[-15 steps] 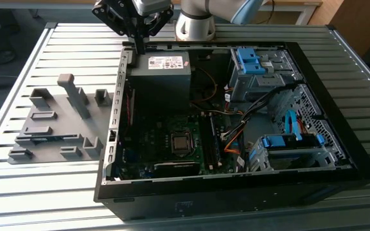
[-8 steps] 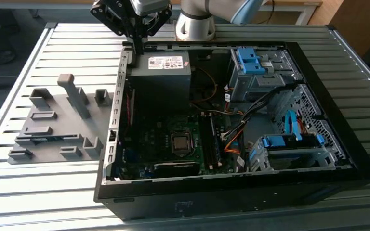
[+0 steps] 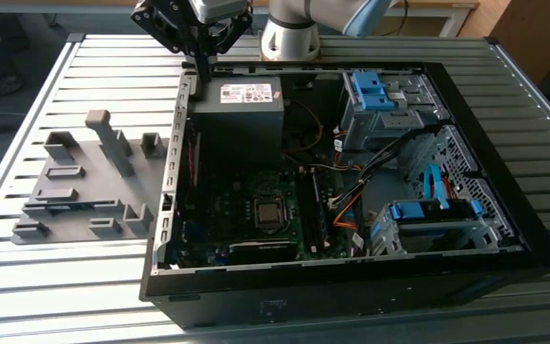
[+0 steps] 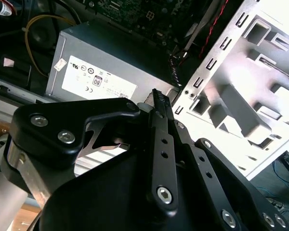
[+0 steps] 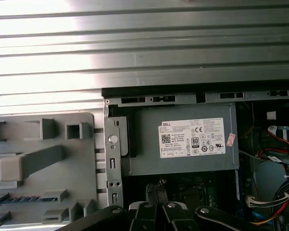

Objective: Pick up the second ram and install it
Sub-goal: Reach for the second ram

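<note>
The gripper [image 3: 203, 70] is held over the PSU [image 3: 238, 100] w/ jaws drawn nearly together and nothing gripped, while the ram [image 3: 69, 208] is seen lying in the grey fixture [image 3: 94, 188] beside the case [image 3: 351, 287].

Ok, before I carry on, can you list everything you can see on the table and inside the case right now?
table: one, silver slatted metal, under everything.
computer case: one, black, open, mid-table.
power supply: one, grey with a pale label, in the case corner below the gripper.
motherboard: one, dark green, on the case floor.
drive-bay clips: two blue groups, on the case's side towards the exterior view's right.
cables: several, black, red and orange, beside the motherboard.
fixture tray: one, grey, with upright blocks, beside the case on the exterior view's left.
second ram: probably the one dark bluish strip in a tray slot.
arm base: one, pale grey, behind the case.
gripper: one, black, fingers together, nothing visibly held.
</note>
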{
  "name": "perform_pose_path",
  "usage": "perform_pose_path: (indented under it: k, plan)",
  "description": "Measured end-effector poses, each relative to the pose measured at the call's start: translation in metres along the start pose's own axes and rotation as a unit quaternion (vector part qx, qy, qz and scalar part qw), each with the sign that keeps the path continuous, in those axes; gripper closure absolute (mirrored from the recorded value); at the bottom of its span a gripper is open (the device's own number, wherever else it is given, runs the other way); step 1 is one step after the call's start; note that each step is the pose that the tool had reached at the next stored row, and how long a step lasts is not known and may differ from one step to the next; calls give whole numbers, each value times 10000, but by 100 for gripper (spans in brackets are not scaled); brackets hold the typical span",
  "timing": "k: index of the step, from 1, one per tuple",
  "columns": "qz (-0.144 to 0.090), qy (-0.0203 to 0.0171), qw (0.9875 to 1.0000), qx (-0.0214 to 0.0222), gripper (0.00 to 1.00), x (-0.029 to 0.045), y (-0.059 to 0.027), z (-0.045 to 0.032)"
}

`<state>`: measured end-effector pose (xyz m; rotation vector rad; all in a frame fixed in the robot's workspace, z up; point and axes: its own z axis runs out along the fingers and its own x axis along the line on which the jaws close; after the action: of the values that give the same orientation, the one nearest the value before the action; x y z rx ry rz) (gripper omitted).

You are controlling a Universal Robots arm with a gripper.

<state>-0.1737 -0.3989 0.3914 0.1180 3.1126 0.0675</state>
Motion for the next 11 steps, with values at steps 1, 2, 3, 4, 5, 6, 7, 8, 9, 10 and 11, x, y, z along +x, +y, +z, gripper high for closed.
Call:
perform_pose_path:
  k: [1, 2, 3, 4, 5, 6, 7, 8, 9, 10, 11]
  plan:
    - [0, 0, 10000, 0, 89, 4, 0, 0]
    - [0, -1, 10000, 0, 89, 7, -1, 0]
    - [0, 0, 10000, 0, 89, 11, -1, 0]
    - [0, 0, 10000, 0, 89, 14, -1, 0]
    - [0, 0, 10000, 0, 89, 17, -1, 0]
    - [0, 0, 10000, 0, 89, 21, -2, 0]
    - [0, 0, 10000, 0, 89, 24, -2, 1]
    - [0, 0, 10000, 0, 89, 27, -2, 0]
    - [0, 0, 10000, 0, 89, 30, -2, 0]
    - [0, -1, 10000, 0, 89, 34, -3, 1]
    - [0, 0, 10000, 0, 89, 37, -3, 1]
